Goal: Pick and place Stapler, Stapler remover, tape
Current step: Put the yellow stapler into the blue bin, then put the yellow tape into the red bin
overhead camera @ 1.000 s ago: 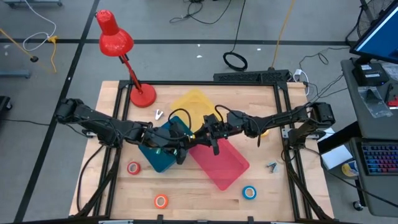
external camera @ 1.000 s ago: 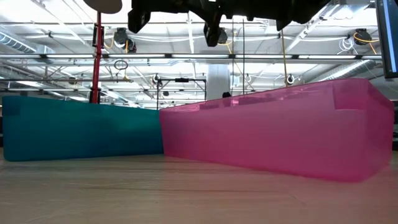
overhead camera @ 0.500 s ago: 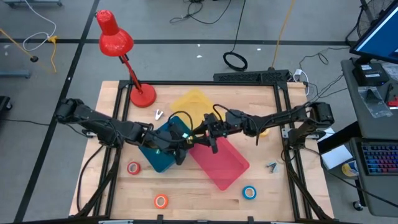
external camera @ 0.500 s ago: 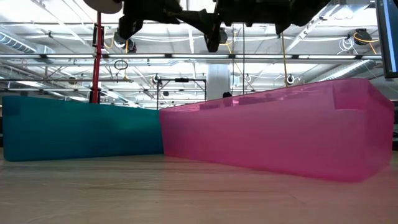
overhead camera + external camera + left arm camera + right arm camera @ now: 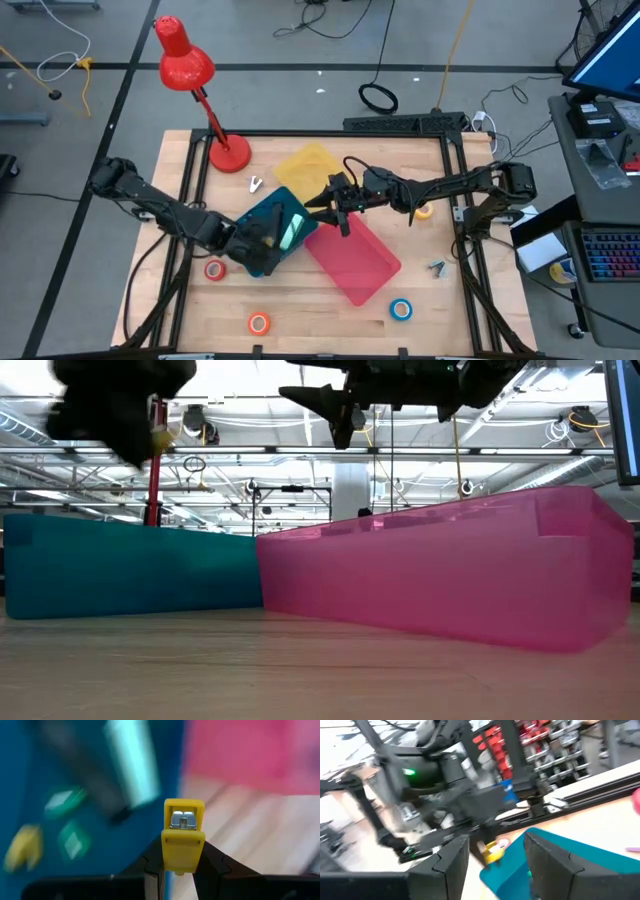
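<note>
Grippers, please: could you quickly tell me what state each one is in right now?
Left gripper: shut on the yellow stapler, above the teal tray.
Right gripper: open, holding nothing, above the pink tray.

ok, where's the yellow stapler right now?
The yellow stapler is clamped in the left end effector, shown close up in the left wrist view. In the high view that end effector sits over the teal tray, beside the pink tray.

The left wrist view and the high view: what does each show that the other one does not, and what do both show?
Only the left wrist view shows the yellow stapler gripped in the left claw. Only the high view shows the red lamp, the yellow tray, the tape rolls and the right claw. Both show the teal tray and the pink tray.
</note>
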Controlling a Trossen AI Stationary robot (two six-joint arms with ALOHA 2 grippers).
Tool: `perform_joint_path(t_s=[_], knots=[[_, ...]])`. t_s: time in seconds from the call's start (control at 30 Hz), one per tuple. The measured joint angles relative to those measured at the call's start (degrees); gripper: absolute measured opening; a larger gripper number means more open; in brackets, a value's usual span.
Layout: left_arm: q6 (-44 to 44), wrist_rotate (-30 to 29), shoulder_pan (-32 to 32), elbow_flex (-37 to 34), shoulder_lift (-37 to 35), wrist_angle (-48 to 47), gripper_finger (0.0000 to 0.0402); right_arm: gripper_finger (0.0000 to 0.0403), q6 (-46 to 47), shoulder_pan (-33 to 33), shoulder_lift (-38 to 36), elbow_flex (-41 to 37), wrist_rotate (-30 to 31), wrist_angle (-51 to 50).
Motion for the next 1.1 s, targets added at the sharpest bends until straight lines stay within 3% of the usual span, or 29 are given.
perform_joint_path(t_s=[0.13, 0.37, 0.6, 0.8, 1.1], knots=[[-9.6, 3.5, -2.3, 0.0, 0.0, -6.5, 0.0064, 0.0187, -0.1, 0.1, 0.0, 0.0, -1.0, 0.0], [-17.0, 8.1, 0.7, -4.7, 0.0, -3.7, 0.0064, 0.0183, -0.1, 0.0, 0.0, 0.0, -0.9, 0.1], [-17.6, 15.1, 5.6, -12.1, 0.0, 5.9, 0.0065, 0.0186, 1.2, 0.2, -0.1, 0.0, -0.9, 0.1], [-16.6, 18.2, 8.1, -14.6, 0.0, 6.3, 0.0101, 0.0184, 1.2, 0.2, -0.1, 0.1, -0.9, 0.1], [-13.9, 18.2, 9.4, -15.0, 0.0, 6.4, 0.0111, 0.0185, -0.7, 0.1, -0.1, 0.1, -0.9, 0.1]])
